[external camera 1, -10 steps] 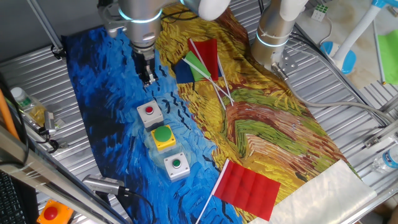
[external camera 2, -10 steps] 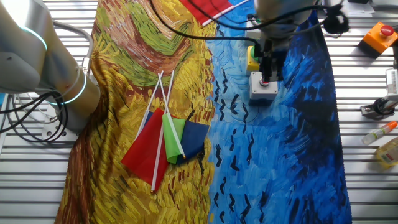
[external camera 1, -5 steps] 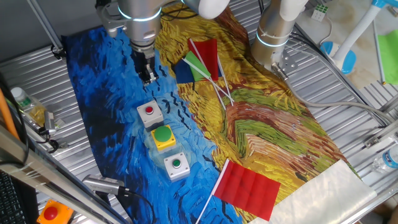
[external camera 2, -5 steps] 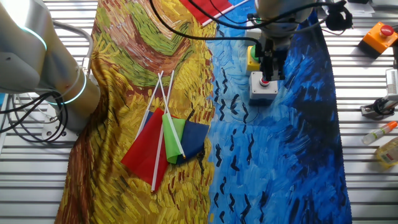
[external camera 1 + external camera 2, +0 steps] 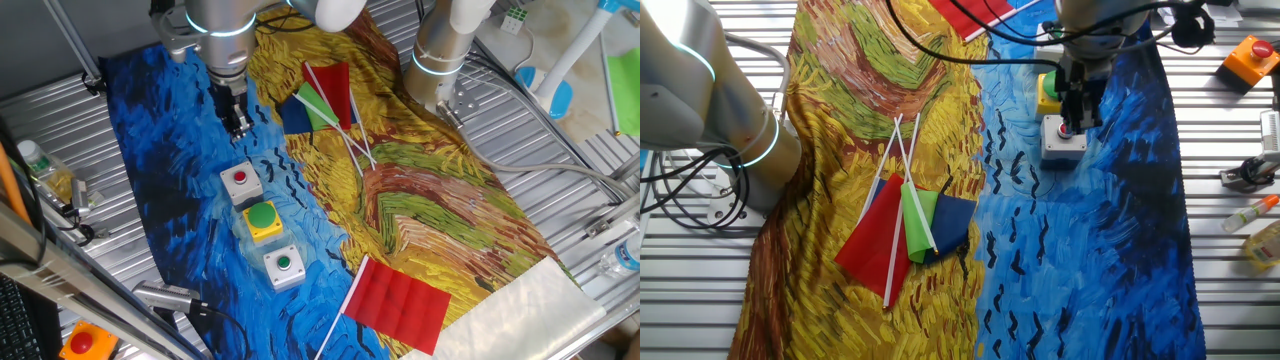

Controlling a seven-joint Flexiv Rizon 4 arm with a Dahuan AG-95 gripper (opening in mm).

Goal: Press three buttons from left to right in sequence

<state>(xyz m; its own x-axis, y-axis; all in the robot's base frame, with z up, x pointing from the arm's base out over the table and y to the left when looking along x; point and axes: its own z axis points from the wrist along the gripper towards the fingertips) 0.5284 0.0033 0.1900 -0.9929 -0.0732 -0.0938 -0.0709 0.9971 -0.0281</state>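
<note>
Your three boxes sit in a short row on the blue part of the painted cloth (image 5: 160, 120), near its middle: the grey box with the small red button (image 5: 240, 181), the yellow box with the large green button (image 5: 262, 219) just beside it, and the grey box with the small green button (image 5: 284, 266) at the near end of the row in the one fixed view. They look like rigid plastic housings, light enough to skid or tip on the soft cloth if you push them sideways, so do not grasp them at all. Come straight down on the cap of each button, centred, with a short firm press. The red cap is small, so your alignment matters most there; the big green one is more forgiving.

The gripper (image 5: 238, 125) hangs pointing down on the far side of the red-button box, apart from it and above the cloth. In the other fixed view the gripper (image 5: 1076, 118) overlaps that same box (image 5: 1064, 140), with the yellow box (image 5: 1046, 92) behind it, but that is line of sight, not contact as far as you can judge. Neither view shows the fingertips clearly enough, so you cannot tell whether they are parted or closed.

Beyond the row, folded flags (image 5: 322, 98) lie on the yellow part of the cloth, well apart.
</note>
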